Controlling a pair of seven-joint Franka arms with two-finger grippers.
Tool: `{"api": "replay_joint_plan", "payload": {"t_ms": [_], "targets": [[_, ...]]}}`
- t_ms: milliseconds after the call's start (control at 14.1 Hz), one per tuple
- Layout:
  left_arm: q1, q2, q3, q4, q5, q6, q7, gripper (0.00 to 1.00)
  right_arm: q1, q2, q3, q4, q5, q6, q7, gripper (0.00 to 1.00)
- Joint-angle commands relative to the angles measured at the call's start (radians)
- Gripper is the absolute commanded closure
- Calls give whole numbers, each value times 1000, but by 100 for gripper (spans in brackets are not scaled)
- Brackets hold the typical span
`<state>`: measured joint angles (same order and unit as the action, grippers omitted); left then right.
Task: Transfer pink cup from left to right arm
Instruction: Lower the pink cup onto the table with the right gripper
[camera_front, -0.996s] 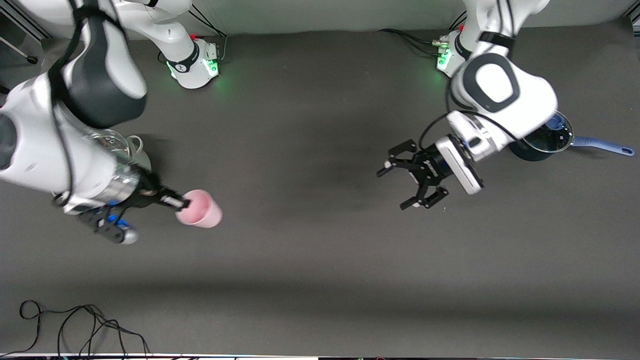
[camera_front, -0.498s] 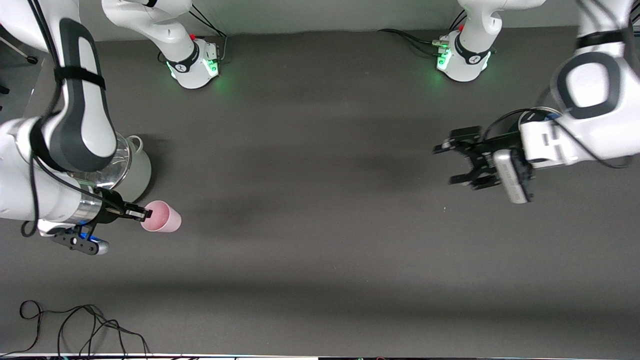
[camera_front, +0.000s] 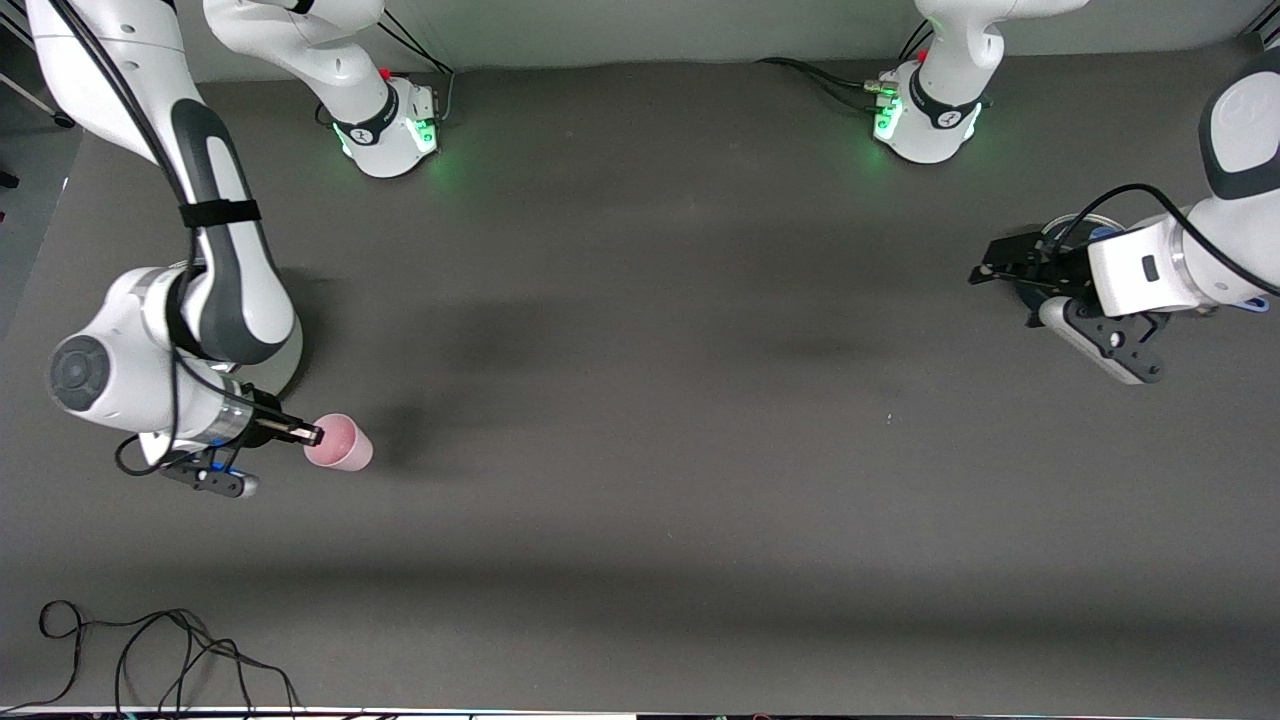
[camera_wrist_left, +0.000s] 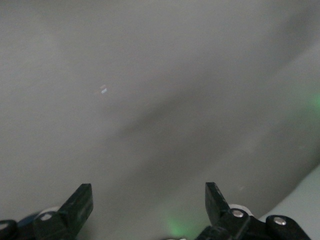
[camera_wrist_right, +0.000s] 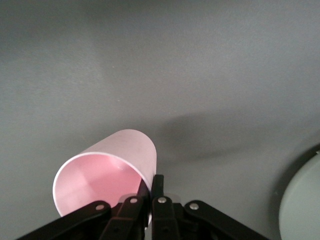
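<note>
Right end effector (camera_front: 312, 434) sits at the right arm's end of the dark grey worktop (camera_front: 640, 400), its slim black fingers (camera_wrist_right: 159, 200) pressed together on the rim of the pink cup (camera_front: 339, 443). One finger lies inside the cup's mouth and the other outside its wall, so the thin pink wall is pinched between them. In the right wrist view the pink cup (camera_wrist_right: 107, 172) is tilted, its open mouth turned toward the camera and its base pointing away over bare grey surface. Whether the cup's base touches the worktop cannot be told; a soft shadow lies just beside it. The white right arm (camera_front: 190, 300) comes down from the upper corner of the front view and bends at a dark grey joint band above the cup. A pale rounded vessel (camera_wrist_right: 302, 200) shows at the edge of the right wrist view, near the cup; in the front view the arm mostly hides it.

At the left arm's end of the worktop, well apart from the cup, the left end effector (camera_front: 990, 268) hangs with its black skeletal claws spread wide and nothing between them. In the left wrist view its two claw tips (camera_wrist_left: 82, 200) stand far apart over blurred grey surface. A dark pot (camera_front: 1075, 232) lies partly hidden under that end effector. A loose black cable (camera_front: 150, 650) lies coiled near the front camera's edge of the worktop.
</note>
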<state>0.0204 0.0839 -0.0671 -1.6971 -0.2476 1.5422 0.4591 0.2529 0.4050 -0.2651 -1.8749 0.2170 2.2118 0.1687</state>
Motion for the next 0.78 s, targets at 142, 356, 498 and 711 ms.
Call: {"api": "replay_joint_plan", "payload": {"t_ms": [142,356,498,711], "targets": [[1,2,7,68,204,-71,-271,0,14,-8,-3,-78,5,109,-34,100],[24,-9,16,94,226,-106,-379,0,14,-15,-3,-78,5,106,-52,67],[17,-19,13,94,258,-83,-393,0,14,-20,-3,-78,5,105,-54,67],[12,-35,7,80,283,-15,-404,0,14,-25,-3,-76,5,105,-67,67]]}}
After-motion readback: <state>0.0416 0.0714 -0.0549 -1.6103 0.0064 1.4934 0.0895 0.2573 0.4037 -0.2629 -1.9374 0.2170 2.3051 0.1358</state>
